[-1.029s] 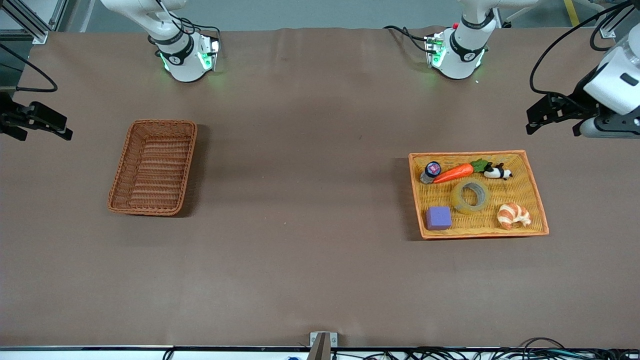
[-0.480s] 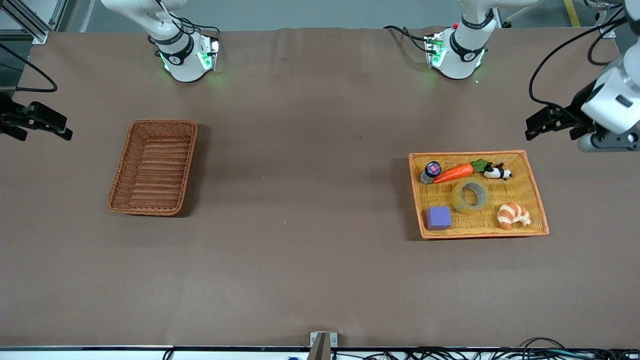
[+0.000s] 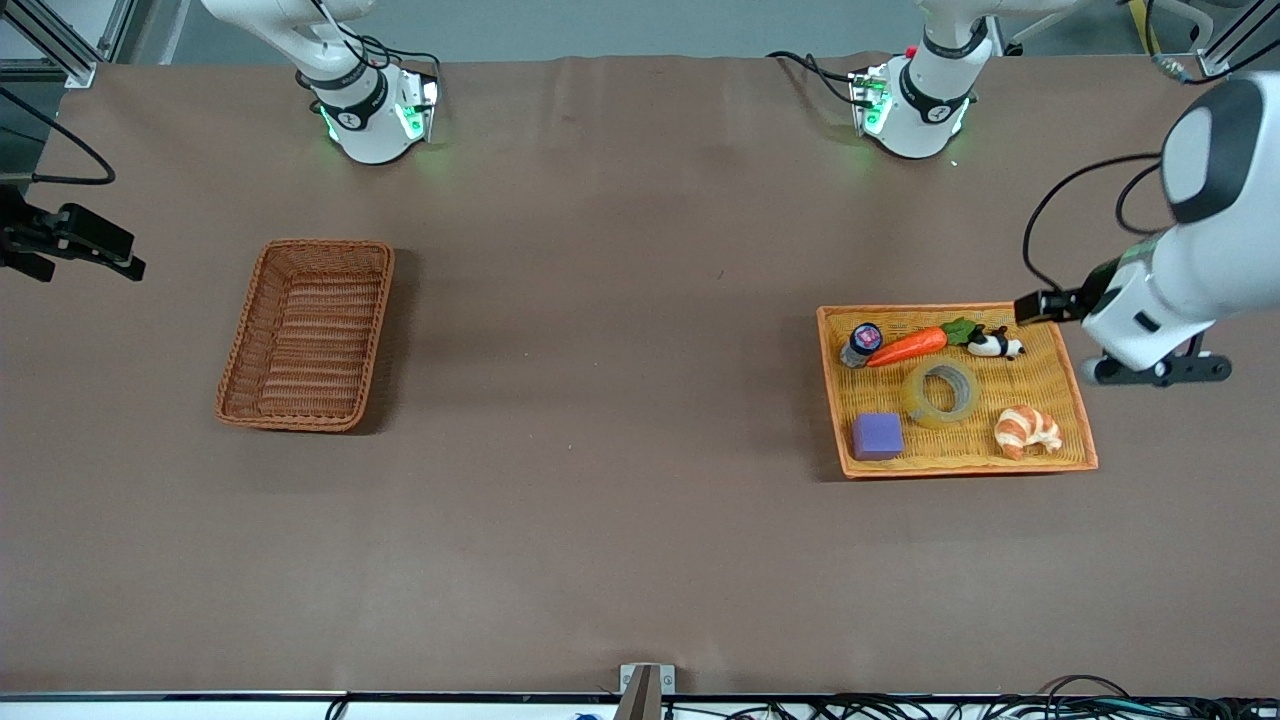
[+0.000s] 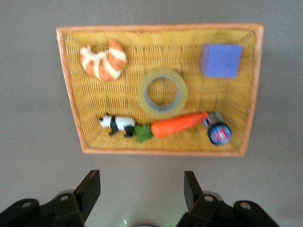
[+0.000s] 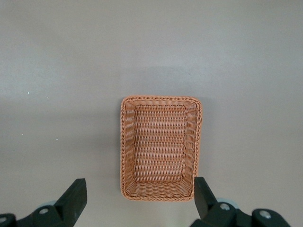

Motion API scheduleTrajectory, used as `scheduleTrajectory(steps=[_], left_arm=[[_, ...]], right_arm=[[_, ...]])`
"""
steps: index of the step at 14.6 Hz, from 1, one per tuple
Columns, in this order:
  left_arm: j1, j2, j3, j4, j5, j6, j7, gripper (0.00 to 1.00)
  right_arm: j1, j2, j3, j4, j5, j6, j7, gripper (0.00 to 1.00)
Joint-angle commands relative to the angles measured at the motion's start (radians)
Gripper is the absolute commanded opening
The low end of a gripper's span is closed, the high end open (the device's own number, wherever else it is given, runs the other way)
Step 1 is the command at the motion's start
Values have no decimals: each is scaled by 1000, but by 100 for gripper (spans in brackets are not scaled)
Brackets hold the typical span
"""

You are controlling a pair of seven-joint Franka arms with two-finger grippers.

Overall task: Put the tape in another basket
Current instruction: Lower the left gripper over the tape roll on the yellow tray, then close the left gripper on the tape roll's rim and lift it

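The tape lay flat in the middle of the tray at the left arm's end of the table, ringed by a cube, a croissant, a carrot, a panda and a small jar, none of them seeming to touch it. Lying flat, its rim probably offered the only hold, one finger inside the core and one outside. The left gripper hung over the table just beside the tray, by its long edge on the carrot and panda side, its fingers spread wide and holding nothing, presumably because that arm was the nearer to the tape. The basket sat well apart at the right arm's end, with nothing in it. The right gripper waited high above that end of the table, spread open and empty, looking down on the basket.
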Motion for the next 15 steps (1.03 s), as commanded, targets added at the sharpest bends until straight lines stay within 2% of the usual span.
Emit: scheduleTrajectory(steps=[1,4,7,11,15], left_arm=[[14,-7,0,-137,33,207,9,100],[41,31,-1,-228,18,357,18,100],[43,80,-1,-280,7,420,21,100],[41,164,-1,-328,5,538,21,100],[43,246,-1,-325,7,561,33,99]], right_arm=[[-9,-8,5,-12,1,0,-5,100],[-9,-8,5,-12,3,0,-5,100],[-9,-8,5,-12,1,0,-7,100],[-9,-8,5,-12,3,0,-5,100],[-9,-8,5,-12,3,2,-5,100]])
